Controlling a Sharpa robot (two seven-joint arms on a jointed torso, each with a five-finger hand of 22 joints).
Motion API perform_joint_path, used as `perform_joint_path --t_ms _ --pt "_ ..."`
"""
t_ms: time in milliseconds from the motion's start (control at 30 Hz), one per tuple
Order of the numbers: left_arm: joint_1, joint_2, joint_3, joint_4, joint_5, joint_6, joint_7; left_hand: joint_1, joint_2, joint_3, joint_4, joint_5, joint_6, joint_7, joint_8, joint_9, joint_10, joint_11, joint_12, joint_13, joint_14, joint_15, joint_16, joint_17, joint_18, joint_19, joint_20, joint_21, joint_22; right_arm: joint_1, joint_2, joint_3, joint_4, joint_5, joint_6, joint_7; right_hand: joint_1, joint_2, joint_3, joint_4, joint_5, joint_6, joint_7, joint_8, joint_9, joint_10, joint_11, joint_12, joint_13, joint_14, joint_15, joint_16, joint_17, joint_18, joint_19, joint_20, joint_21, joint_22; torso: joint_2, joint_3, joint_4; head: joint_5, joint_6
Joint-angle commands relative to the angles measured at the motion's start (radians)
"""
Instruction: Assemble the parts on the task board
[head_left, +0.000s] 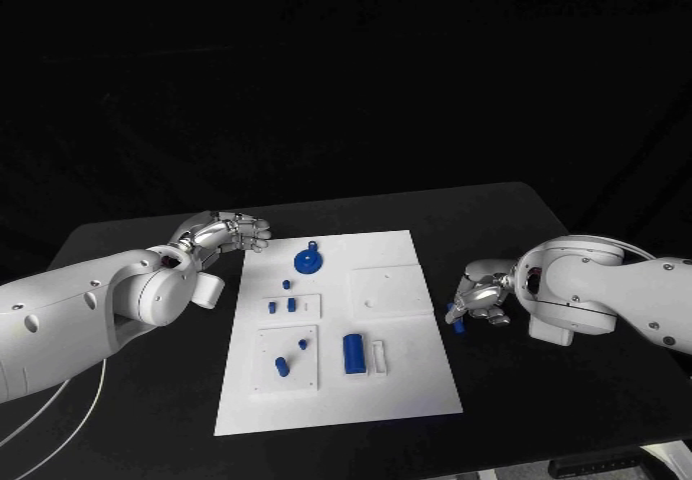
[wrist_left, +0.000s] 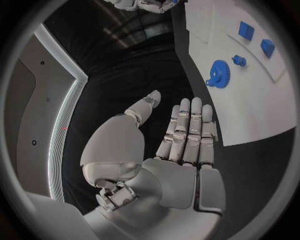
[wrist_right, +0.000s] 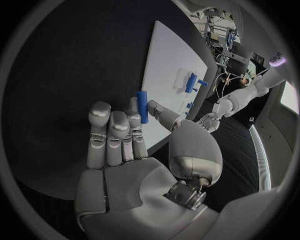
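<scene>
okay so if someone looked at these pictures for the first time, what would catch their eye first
Most striking is the white task board in the middle of the black table, dotted with small blue parts, the blue gear near its far edge. The right hand, just off the board's right edge, pinches a small blue peg. The left hand hovers open off the far-left corner.

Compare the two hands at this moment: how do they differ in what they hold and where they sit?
The right hand pinches a small blue part; the left hand holds nothing, fingers extended together. The right hand sits off the task board's right edge, the left off its upper left corner. Both hover beside the board.
</scene>
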Motion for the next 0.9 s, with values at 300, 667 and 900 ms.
perform_joint_path --t_ms 300,667,900 --pt "0.0 0.004 0.001 0.002 -0.002 0.017 0.006 -0.012 0.001 0.0 0.006 -0.006 -0.008 0.0 0.003 -0.002 -0.008 0.0 0.001 -0.002 0.001 0.007 -0.005 0.002 0.016 0.0 0.003 -0.006 0.002 0.0 0.05 0.0 0.041 0.146 -0.056 0.046 -0.012 0.004 0.0 0.001 0.002 0.006 0.001 0.001 -0.001 0.007 -0.001 0.004 -0.002 0.006 -0.001 -0.004 -0.001 0.03 0.002 0.003 0.005 0.001 0.001 -0.0006 -0.0006 0.009 0.001" --pt "0.0 0.007 0.001 0.002 -0.002 0.018 0.008 -0.016 0.002 -0.001 0.009 -0.009 -0.008 0.001 0.004 -0.002 -0.008 0.0 0.001 -0.002 0.001 0.007 -0.007 0.005 0.016 0.001 0.003 -0.007 0.004 -0.029 0.133 -0.002 0.034 0.169 -0.057 0.045 -0.02 0.009 -0.011 0.002 0.0 0.007 0.001 0.001 -0.001 0.007 -0.002 0.005 -0.002 0.006 -0.003 -0.003 0.0 0.03 0.004 0.001 0.007 0.002 0.001 -0.001 0.0009 0.019 -0.001" --pt "0.0 0.004 0.001 0.003 -0.002 0.018 0.008 -0.018 0.001 -0.002 0.01 -0.012 -0.009 0.001 0.004 -0.002 -0.008 0.0 0.001 -0.002 0.001 0.007 -0.008 0.006 0.016 0.001 0.003 -0.008 0.005 -0.055 0.174 -0.002 0.017 0.176 -0.047 0.049 -0.022 0.015 -0.014 0.001 0.004 0.007 0.001 0.001 -0.001 0.007 -0.002 0.005 -0.002 0.005 -0.003 -0.003 0.0 0.03 0.003 0.0 0.007 0.002 0.001 -0.0004 0.001 0.03 -0.002"
